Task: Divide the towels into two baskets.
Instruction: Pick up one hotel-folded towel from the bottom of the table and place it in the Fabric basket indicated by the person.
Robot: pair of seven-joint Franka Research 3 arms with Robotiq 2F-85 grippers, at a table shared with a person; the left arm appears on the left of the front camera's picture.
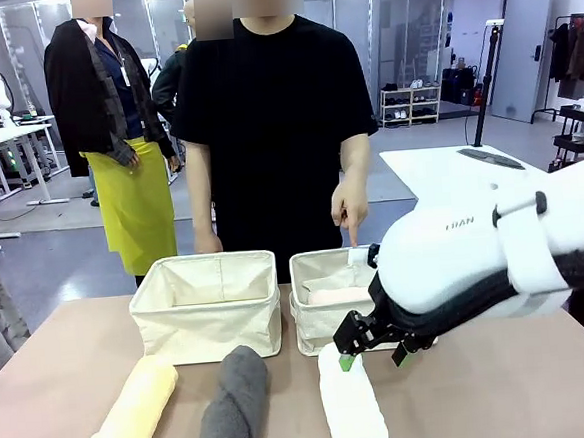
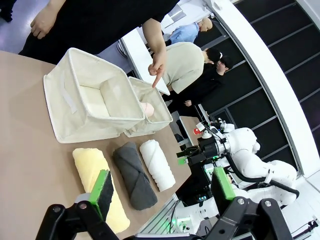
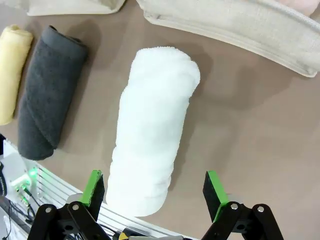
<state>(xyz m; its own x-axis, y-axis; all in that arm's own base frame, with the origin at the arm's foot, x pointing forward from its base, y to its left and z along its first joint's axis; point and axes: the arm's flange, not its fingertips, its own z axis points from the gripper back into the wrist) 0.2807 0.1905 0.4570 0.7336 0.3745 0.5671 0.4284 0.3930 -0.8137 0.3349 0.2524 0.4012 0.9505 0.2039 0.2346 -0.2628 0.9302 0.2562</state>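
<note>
Green-padded right gripper (image 3: 153, 186) — jaws wide — hovers over white towel (image 3: 152, 125), seemingly untouched.

- Left basket (image 1: 209, 315): a cream canvas bin, upright, open at the top, nothing seen inside, on the far half of the table.
- Right basket (image 1: 313, 330): its twin, just beside it at 3 o'clock, upright.
- Pink towel (image 1: 333, 296): a pale roll lying flat inside the right basket.
- Yellow towel (image 1: 133, 416): a pale terry roll flat on the table at 7 o'clock from the left basket, its far end pointing to 1 o'clock.
- Grey towel (image 1: 233, 406): a dark roll at 6 o'clock from the left basket, near the yellow one.
- White towel (image 1: 354, 410): a roll at 6 o'clock from the right basket, its far end just short of the front wall.
</note>
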